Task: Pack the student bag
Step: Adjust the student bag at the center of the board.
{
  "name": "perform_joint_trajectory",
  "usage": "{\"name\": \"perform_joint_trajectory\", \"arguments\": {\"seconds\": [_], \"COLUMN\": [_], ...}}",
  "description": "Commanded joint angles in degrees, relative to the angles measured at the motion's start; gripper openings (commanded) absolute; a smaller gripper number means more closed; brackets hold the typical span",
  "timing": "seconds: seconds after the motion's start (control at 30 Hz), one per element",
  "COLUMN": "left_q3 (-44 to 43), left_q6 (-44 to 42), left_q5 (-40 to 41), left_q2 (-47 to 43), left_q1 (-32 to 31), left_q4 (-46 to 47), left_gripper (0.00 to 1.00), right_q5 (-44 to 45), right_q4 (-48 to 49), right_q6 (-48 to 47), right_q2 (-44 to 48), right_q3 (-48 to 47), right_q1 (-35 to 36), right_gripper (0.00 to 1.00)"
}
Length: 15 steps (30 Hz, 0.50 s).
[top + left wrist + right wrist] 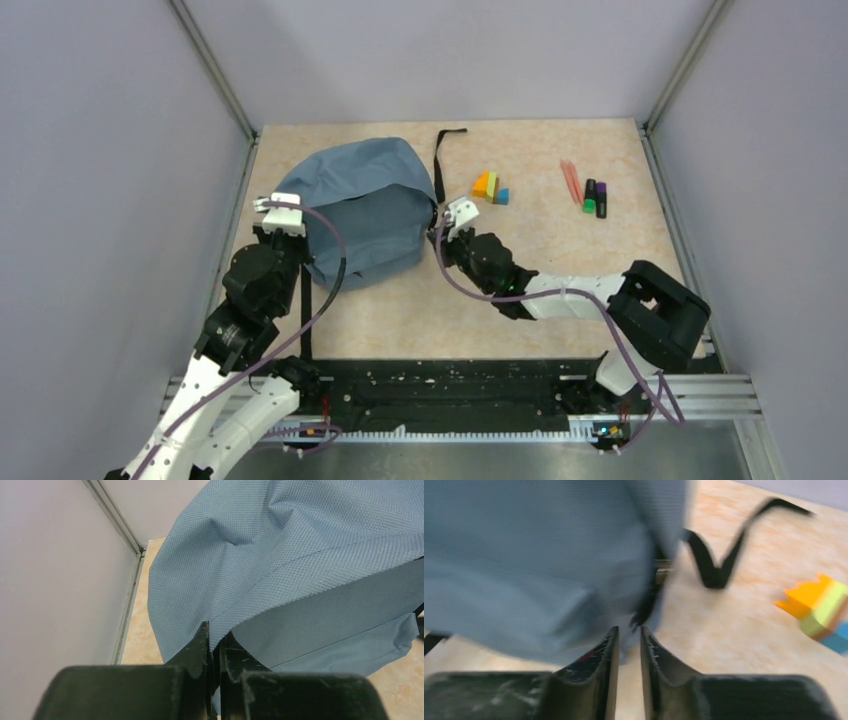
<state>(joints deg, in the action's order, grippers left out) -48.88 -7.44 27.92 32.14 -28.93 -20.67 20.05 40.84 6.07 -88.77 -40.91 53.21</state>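
Note:
The student bag (370,210) is a dusty-blue fabric backpack slumped on the table's left half. My left gripper (292,212) is at the bag's left edge. In the left wrist view it (214,635) is shut on a fold of the bag's fabric (300,555). My right gripper (450,218) is at the bag's right edge. In the blurred right wrist view it (628,630) has its jaws a narrow gap apart with nothing between them, just in front of the bag (524,555) and its black zipper edge.
A black strap (445,150) trails from the bag toward the back; it also shows in the right wrist view (719,565). Coloured blocks (490,187), pink sticks (571,182) and highlighters (595,197) lie at the back right. Another strap (305,310) runs toward the near edge.

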Motion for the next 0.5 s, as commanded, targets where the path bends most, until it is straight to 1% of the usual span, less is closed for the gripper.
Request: {"name": "perform_joint_trajectory", "arguments": {"seconds": [0.0, 0.07, 0.13, 0.2, 0.3, 0.4, 0.47], "left_q3": [-0.06, 0.38, 0.65, 0.83, 0.98, 1.09, 1.1], "left_q6": [0.23, 0.39, 0.44, 0.49, 0.72, 0.68, 0.6], "left_q5": [-2.4, -2.81, -3.04, -3.13, -3.64, -3.83, -3.63], "left_q2": [0.18, 0.14, 0.1, -0.03, -0.16, -0.17, -0.19], "left_q1": [0.3, 0.31, 0.33, 0.34, 0.29, 0.33, 0.28], "left_q4": [9.49, 9.55, 9.58, 9.59, 9.73, 9.77, 9.77], "left_gripper": [0.0, 0.0, 0.0, 0.0, 0.0, 0.0, 0.0], "right_q5": [-13.19, -15.34, -16.34, -18.96, -19.35, -19.46, -16.17], "right_q4": [7.66, 10.62, 12.5, 14.68, 16.76, 17.5, 18.35], "right_q6": [-2.44, -2.13, 0.62, 3.61, 3.97, 2.88, 1.77], "right_q2": [-1.86, -3.83, -5.82, -8.06, -11.59, -14.34, -14.07], "right_q3": [-0.29, -0.82, -1.85, -3.27, -6.07, -8.48, -8.2], "right_q1": [7.71, 10.99, 12.76, 13.48, 15.13, 16.31, 17.52], "right_gripper": [0.32, 0.41, 0.46, 0.49, 0.51, 0.48, 0.47]}}
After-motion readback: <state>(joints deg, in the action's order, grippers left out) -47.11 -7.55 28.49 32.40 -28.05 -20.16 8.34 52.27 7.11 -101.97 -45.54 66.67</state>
